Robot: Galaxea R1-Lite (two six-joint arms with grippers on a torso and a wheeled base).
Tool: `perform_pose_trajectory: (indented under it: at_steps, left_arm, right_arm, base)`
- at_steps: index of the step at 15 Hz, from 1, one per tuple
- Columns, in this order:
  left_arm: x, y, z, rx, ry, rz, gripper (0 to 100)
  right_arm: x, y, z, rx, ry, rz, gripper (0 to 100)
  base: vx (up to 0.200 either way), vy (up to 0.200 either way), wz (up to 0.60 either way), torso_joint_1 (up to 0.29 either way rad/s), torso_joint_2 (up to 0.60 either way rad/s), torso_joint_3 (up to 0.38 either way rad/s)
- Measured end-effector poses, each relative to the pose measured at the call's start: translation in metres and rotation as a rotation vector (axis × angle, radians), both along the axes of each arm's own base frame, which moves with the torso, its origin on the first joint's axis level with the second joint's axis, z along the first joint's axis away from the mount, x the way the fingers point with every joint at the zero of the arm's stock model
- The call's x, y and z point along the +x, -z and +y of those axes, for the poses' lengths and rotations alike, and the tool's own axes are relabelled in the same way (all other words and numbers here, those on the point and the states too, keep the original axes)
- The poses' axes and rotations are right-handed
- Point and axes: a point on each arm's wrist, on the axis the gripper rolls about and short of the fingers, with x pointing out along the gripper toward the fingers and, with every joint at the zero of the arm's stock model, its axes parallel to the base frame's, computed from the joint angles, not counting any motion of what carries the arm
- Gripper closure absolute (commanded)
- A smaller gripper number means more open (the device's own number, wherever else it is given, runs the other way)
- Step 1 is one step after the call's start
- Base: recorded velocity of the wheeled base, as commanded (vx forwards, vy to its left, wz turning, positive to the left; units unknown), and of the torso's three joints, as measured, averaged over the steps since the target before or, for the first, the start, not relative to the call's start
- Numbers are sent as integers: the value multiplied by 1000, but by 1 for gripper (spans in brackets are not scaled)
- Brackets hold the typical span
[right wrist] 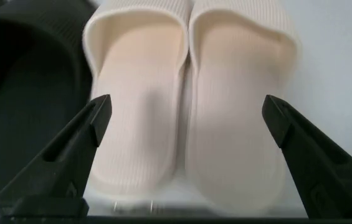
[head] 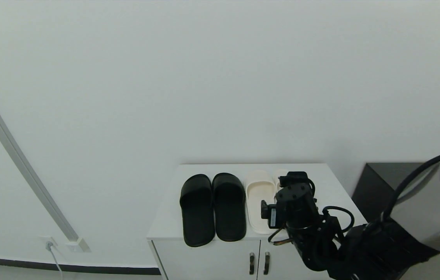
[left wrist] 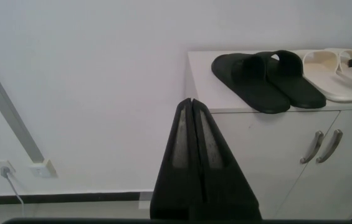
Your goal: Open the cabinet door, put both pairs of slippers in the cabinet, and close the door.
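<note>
Right jaws hung apart over white slippers (head: 259, 200) atop the cabinet (head: 167, 224).
Black slippers (head: 212, 210) lay just beside them; both doors (head: 212, 260) were closed, the left jaws pressed together.

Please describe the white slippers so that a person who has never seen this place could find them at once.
Look for the low white cabinet with two doors. On its top lie two pairs side by side; the white pair is the one on the robot's right, with the open right gripper at it. Unlike the black pair beside it, it is cream and ribbed.
</note>
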Motion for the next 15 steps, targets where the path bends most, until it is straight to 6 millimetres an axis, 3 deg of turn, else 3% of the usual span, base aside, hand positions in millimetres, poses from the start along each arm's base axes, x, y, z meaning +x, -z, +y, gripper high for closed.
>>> perform_pose_trajectory:
  at_steps: [5,11,12,15]
  left_arm:
    - [0,0,0,0,0,0,100]
    - [0,0,0,-1,-1,0,100]
    - [0,0,0,-1,-1,0,100]
    - [0,0,0,-1,-1,0,100]
  right_arm:
    - [51,25,9,-27,52,-37,0]
    - [89,35,15,-20,89,-78,0]
    - [92,38,15,-26,90,-77,100]
    - [96,42,16,-36,83,-95,100]
  base:
    - [0,0,0,0,0,0]
    - [0,0,0,0,0,0]
    - [0,0,0,0,0,0]
    - [0,0,0,0,0,0]
